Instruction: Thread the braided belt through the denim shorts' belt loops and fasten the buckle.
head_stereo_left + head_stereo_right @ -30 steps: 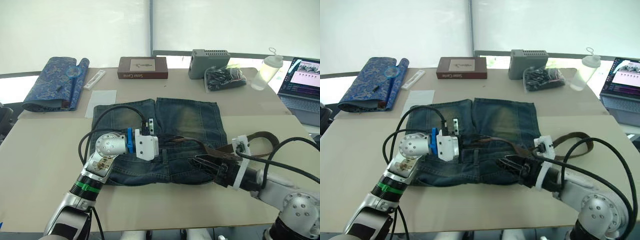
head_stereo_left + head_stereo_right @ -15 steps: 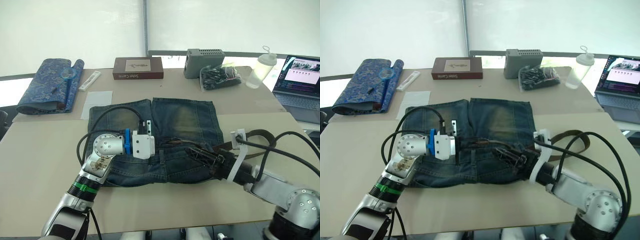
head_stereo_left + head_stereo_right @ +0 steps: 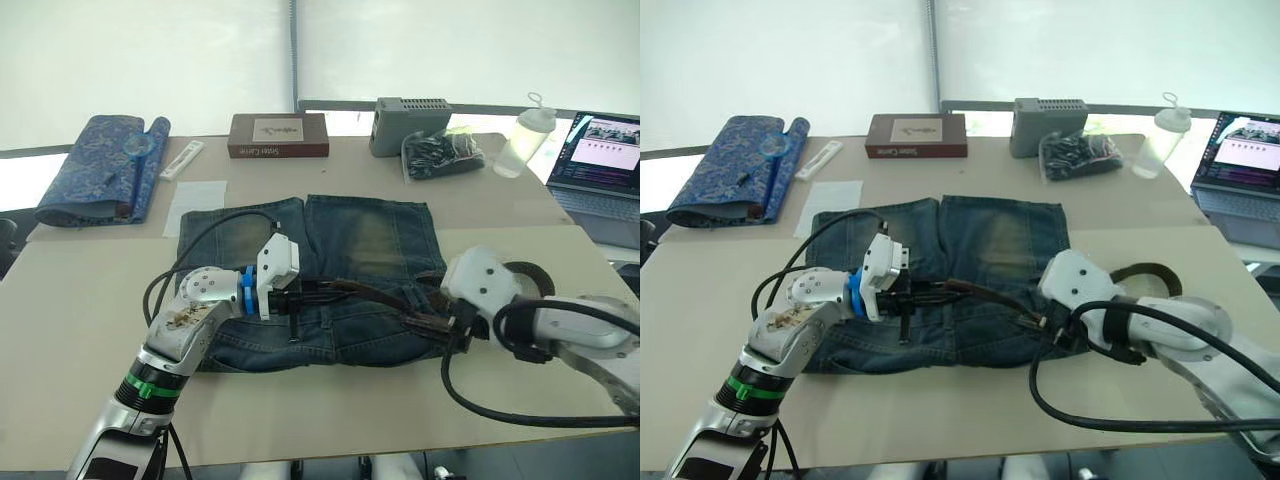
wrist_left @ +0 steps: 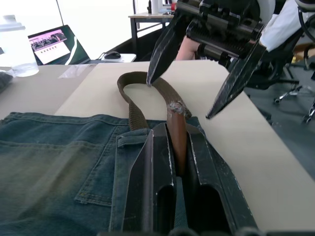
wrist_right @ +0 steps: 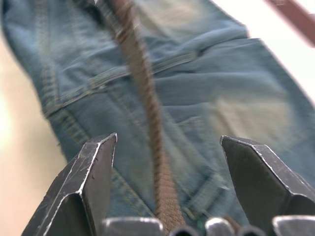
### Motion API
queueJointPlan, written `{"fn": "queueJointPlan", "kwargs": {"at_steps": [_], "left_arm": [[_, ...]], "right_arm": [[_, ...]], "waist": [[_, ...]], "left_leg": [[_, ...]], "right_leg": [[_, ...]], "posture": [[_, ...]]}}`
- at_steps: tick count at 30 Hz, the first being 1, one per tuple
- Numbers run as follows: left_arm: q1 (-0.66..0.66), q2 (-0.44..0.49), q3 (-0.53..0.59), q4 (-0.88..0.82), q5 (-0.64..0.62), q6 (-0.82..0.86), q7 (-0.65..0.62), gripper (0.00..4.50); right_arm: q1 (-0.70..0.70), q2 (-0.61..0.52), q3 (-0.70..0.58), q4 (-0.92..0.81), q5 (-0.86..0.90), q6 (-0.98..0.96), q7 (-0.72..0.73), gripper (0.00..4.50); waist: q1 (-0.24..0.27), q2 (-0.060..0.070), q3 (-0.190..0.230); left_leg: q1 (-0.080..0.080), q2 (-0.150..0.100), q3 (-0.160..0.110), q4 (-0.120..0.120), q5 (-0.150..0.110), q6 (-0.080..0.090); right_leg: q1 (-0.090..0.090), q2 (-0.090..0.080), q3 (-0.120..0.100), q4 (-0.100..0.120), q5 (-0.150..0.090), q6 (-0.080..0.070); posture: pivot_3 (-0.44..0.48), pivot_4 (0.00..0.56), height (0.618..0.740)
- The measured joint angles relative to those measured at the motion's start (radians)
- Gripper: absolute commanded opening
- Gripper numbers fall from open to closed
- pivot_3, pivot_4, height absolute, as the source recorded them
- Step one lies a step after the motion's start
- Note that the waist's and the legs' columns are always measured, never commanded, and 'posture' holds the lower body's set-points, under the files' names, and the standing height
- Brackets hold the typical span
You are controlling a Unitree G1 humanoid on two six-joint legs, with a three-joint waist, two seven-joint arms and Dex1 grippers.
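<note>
Tabletop: right claw has let go, spread; left claw stays pinching braided belt

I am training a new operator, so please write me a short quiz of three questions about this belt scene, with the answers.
1. True or false: the left gripper is shut on the belt.
2. The right gripper is: A) open, with the belt running between its fingers; B) shut on the buckle; C) holding the bottle.
3. What do the shorts lie on?

Key: 1 true. 2 A. 3 the table.
</note>
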Motion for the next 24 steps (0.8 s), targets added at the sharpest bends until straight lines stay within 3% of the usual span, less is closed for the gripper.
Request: {"fn": "queueJointPlan", "kwargs": {"at_steps": [2, 10, 14, 17, 18, 21, 24], "left_arm": [[0.001, 0.000, -0.002, 0.001, 0.029, -0.049, -0.015, 0.00], [0.022, 0.005, -0.009, 0.016, 0.119, -0.208, -0.073, 0.00], [0.025, 0.005, -0.008, 0.021, 0.140, -0.233, -0.072, 0.00], [0.038, 0.007, -0.006, 0.017, 0.142, -0.213, -0.068, 1.11], [0.045, 0.006, -0.001, 0.003, 0.103, -0.133, -0.047, 1.60], [0.052, 0.020, 0.062, -0.069, -0.095, 0.194, 0.059, 2.96], [0.056, 0.060, 0.204, -0.107, -0.393, 0.591, 0.229, 4.42]], "right_arm": [[-0.010, 0.026, 0.042, 0.018, -0.028, -0.020, 0.020, 2.93], [-0.068, 0.091, 0.140, 0.079, -0.151, -0.075, 0.058, 0.09], [-0.093, 0.130, 0.155, 0.098, -0.202, -0.084, 0.061, 0.03], [-0.108, 0.157, 0.172, 0.112, -0.234, -0.094, 0.062, 0.00], [-0.116, 0.168, 0.185, 0.113, -0.253, -0.111, 0.063, 0.00], [-0.146, 0.182, 0.210, 0.131, -0.332, -0.172, 0.057, 0.00], [-0.160, 0.197, 0.230, 0.187, -0.447, -0.278, 0.032, 0.00]], "waist": [[0.001, 0.000, 0.000], [0.002, 0.000, 0.000], [0.002, 0.000, 0.000], [0.001, 0.000, 0.000], [0.000, 0.000, 0.000], [-0.004, 0.000, 0.000], [-0.008, 0.000, 0.000]], "left_leg": [[-0.001, -0.001, 0.000, -0.001, 0.000, 0.000], [-0.003, -0.001, -0.001, 0.000, -0.001, 0.002], [-0.003, -0.001, -0.001, 0.000, -0.001, 0.002], [-0.003, -0.001, -0.001, 0.000, -0.001, 0.002], [-0.003, -0.001, -0.001, 0.000, -0.001, 0.002], [-0.003, -0.001, -0.002, 0.000, -0.001, 0.002], [-0.001, -0.001, -0.002, 0.000, 0.000, 0.000]], "right_leg": [[-0.001, -0.001, 0.000, -0.001, 0.000, -0.001], [-0.001, -0.001, -0.001, -0.003, 0.000, -0.001], [-0.001, -0.001, -0.001, -0.003, 0.000, 0.000], [-0.001, -0.001, -0.001, -0.002, 0.000, 0.000], [-0.002, -0.001, -0.001, -0.001, 0.000, 0.000], [-0.003, -0.001, -0.001, 0.001, -0.001, 0.002], [-0.002, 0.000, 0.000, 0.002, -0.004, 0.007]], "posture": [[0.000, 0.150, 0.740], [0.000, 0.150, 0.740], [0.000, 0.150, 0.740], [0.000, 0.150, 0.740], [0.000, 0.150, 0.740], [0.000, 0.150, 0.740], [0.000, 0.150, 0.740]]}}
